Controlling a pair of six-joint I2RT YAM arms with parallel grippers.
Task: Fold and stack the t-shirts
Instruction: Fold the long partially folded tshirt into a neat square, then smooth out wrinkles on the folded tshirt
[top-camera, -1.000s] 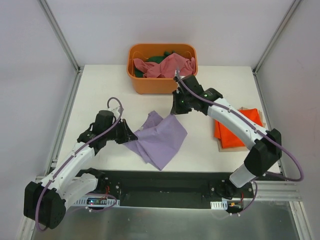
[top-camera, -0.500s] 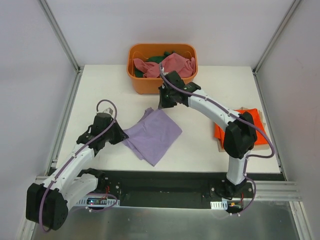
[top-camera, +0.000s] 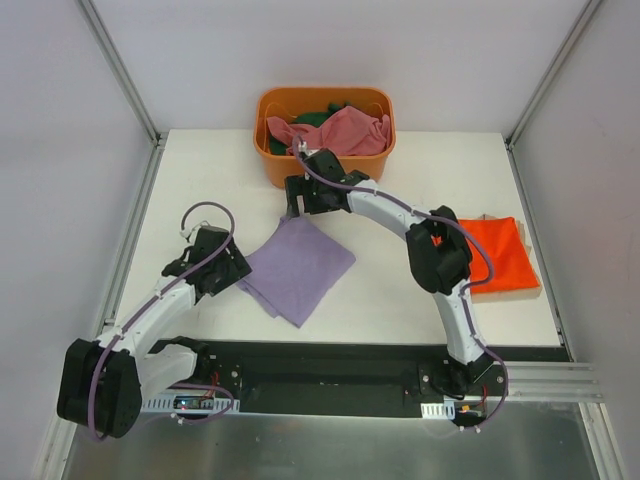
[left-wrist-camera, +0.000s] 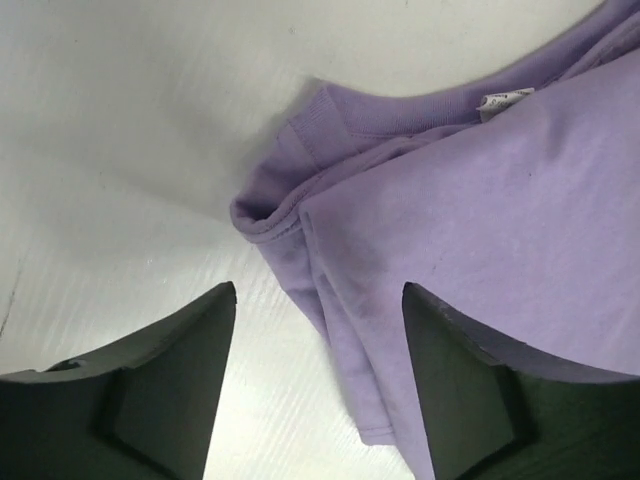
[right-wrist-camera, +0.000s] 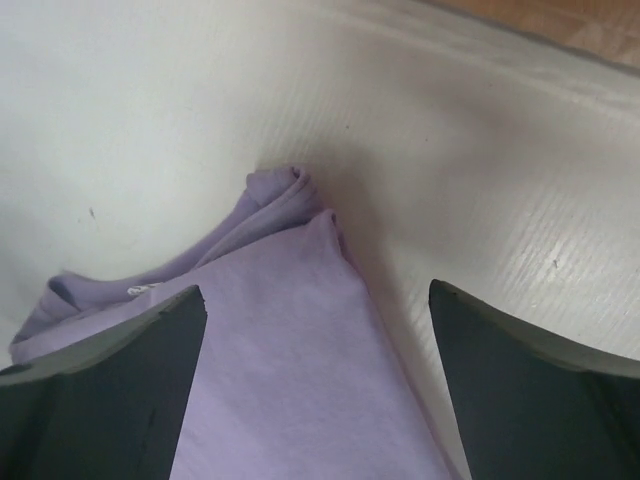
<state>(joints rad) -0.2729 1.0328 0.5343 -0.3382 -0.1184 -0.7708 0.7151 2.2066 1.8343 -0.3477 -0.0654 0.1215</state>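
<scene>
Left gripper (left-wrist-camera: 317, 325) sits nearest, fingers spread wide around the near-left corner of the lavender t-shirt (top-camera: 298, 268), not pinching anything. Shirt's folded flat mid-table as a tilted rectangle, long axis running near-left to far-right, collar and tag along the far-left edge between the two grippers. Right gripper (right-wrist-camera: 315, 310) hovers over the far corner, fingers wide apart too. A second ago the cloth was rumpled and stretched between both grippers; now it's let go and lying neat, and the right arm has swung left, uncovering the folded orange-red t-shirt (top-camera: 500, 255) on the right. Pink t-shirt (top-camera: 340, 130) and green one (top-camera: 318, 116) sit in the tub (top-camera: 325, 172) at the back
</scene>
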